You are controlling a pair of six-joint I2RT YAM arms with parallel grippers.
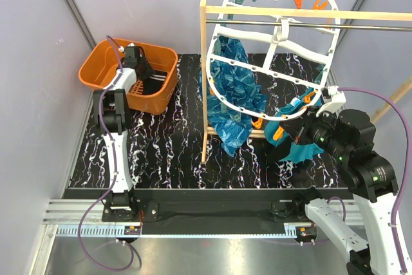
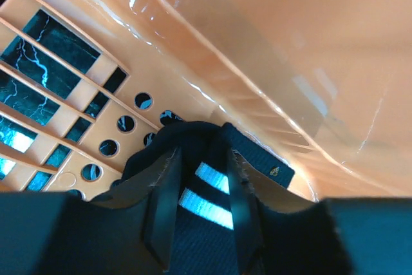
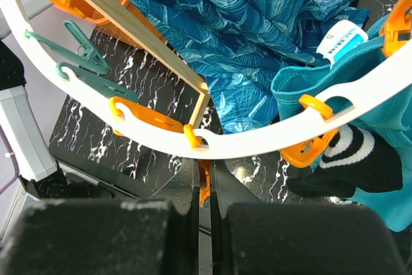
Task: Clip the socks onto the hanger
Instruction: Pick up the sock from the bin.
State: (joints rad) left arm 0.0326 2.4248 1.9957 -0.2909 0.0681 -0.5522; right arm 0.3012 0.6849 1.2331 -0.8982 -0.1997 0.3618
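My left gripper [image 1: 143,69] is down inside the orange basket [image 1: 96,69]. In the left wrist view it [image 2: 203,159] is closing on a black sock with white stripes [image 2: 254,152] lying on the basket floor [image 2: 71,88]. The white oval hanger [image 1: 215,94] hangs from the wooden rack. My right gripper [image 1: 302,132] is at its lower rim [image 3: 257,140]. In the right wrist view it [image 3: 205,172] is shut on an orange clip [image 3: 205,188] hanging under the rim. Another black striped sock [image 3: 354,162] hangs from the neighbouring orange clip [image 3: 309,152].
The wooden rack [image 1: 204,82] with its metal rod [image 1: 360,26] stands across the middle. A blue patterned cloth [image 1: 235,94] and a teal cloth [image 1: 309,149] hang behind the hanger. Teal clips [image 3: 80,43] sit along the rim. Grey walls close both sides.
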